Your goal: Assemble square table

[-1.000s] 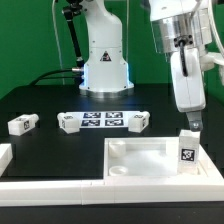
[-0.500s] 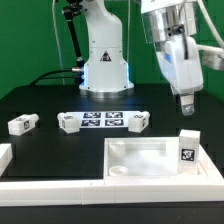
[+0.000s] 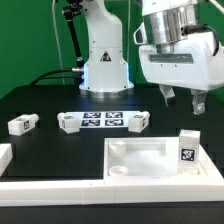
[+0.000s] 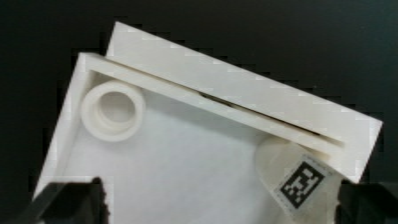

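The white square table top (image 3: pixel 140 160) lies near the front with its rim up. One tagged leg block (image 3: pixel 186 149) stands upright in its corner at the exterior view's right. Three more leg blocks lie loose: one (image 3: pixel 22 123) at the left, one (image 3: pixel 68 123) and one (image 3: pixel 138 122) at the ends of the marker board. My gripper (image 3: pixel 183 102) hangs open and empty above the standing leg, well clear of it. In the wrist view the table top (image 4: pixel 178 150) shows a round socket (image 4: pixel 116 105) and the standing leg's tag (image 4: pixel 302 182); my gripper (image 4: pixel 222 208) has dark fingertips (image 4: pixel 71 200) wide apart.
The marker board (image 3: pixel 102 121) lies flat behind the table top. A long white rail (image 3: pixel 60 186) runs along the front edge, with a short piece (image 3: pixel 5 155) at the left. The robot base (image 3: pixel 105 60) stands at the back.
My gripper has moved level away from the standing leg and turned, so both open fingers now show. The leg stays upright in the corner.
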### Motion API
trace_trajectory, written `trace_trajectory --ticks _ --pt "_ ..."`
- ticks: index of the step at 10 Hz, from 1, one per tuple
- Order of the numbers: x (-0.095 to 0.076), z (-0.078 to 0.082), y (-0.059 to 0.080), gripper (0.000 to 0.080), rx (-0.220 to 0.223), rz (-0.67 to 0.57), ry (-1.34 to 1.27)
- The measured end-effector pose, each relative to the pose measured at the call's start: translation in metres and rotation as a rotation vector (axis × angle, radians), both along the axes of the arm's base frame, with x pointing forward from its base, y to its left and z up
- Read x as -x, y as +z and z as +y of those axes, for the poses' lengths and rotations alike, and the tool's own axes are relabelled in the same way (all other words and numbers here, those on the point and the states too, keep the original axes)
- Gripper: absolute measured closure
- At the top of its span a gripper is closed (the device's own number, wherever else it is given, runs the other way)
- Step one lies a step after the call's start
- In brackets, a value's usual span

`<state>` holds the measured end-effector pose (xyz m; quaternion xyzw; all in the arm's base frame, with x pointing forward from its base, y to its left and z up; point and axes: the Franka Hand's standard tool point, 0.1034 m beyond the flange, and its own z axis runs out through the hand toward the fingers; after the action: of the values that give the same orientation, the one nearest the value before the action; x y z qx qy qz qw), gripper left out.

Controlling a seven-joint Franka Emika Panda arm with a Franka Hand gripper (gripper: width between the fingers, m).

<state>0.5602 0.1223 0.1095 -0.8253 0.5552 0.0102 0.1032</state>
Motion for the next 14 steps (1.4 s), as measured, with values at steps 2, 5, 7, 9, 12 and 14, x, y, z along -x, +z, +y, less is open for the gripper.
trace_trajectory --ticks 2,5,7,9,12,14 --pt "0.012 -0.012 -0.009 0.0151 0.043 -0.055 0.248" --pt "0.075 -0.039 -0.040 0.0151 0.093 -0.034 0.576" --pt "0.103 -0.061 -0.055 0.0151 0.120 -0.021 0.652" --pt "0.101 -0.059 -0.055 0.0151 0.105 -0.007 0.651" --pt "0.111 -0.066 -0.058 0.0151 0.025 0.077 0.665" --pt "0.140 -0.091 -0.066 0.0151 -0.104 0.199 0.635"
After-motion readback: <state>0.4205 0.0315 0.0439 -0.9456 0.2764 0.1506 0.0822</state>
